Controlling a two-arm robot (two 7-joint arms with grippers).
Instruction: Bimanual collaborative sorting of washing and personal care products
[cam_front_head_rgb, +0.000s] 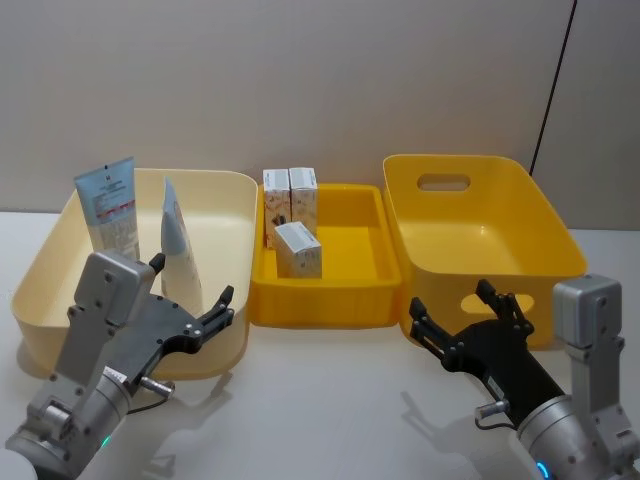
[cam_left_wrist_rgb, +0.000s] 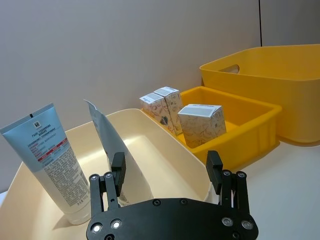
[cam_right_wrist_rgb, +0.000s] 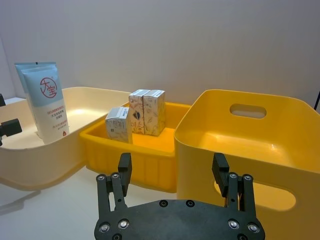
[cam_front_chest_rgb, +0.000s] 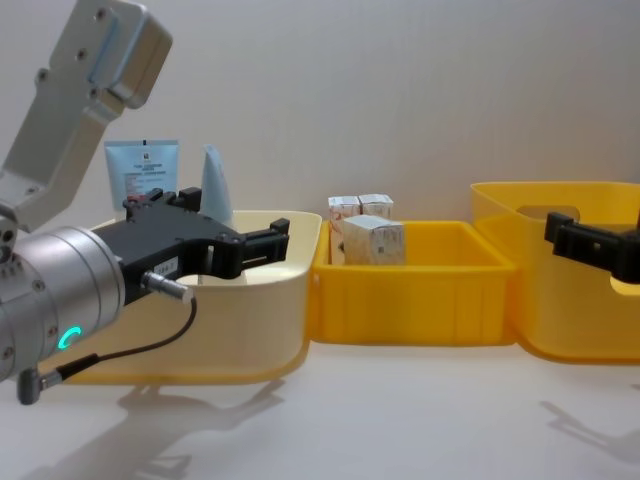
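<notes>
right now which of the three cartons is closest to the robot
The lone carton, standing forward in the tray; the back pair stands side by side behind it.

1. The white bench (cam_front_head_rgb: 320, 410) carries three bins in a row, side by side.
2. A cream bin (cam_front_head_rgb: 40, 275) rests on it just ahead of the left gripper (cam_front_head_rgb: 195, 280).
3. A shallow yellow tray (cam_front_head_rgb: 320, 300) sits ahead of the gap between the two grippers, against the cream bin's side.
4. A deep yellow bin (cam_front_head_rgb: 560, 225) with handle cut-outs stands just ahead of the right gripper (cam_front_head_rgb: 450, 297).
5. Arm shadows fall on the bench below both grippers.
</notes>
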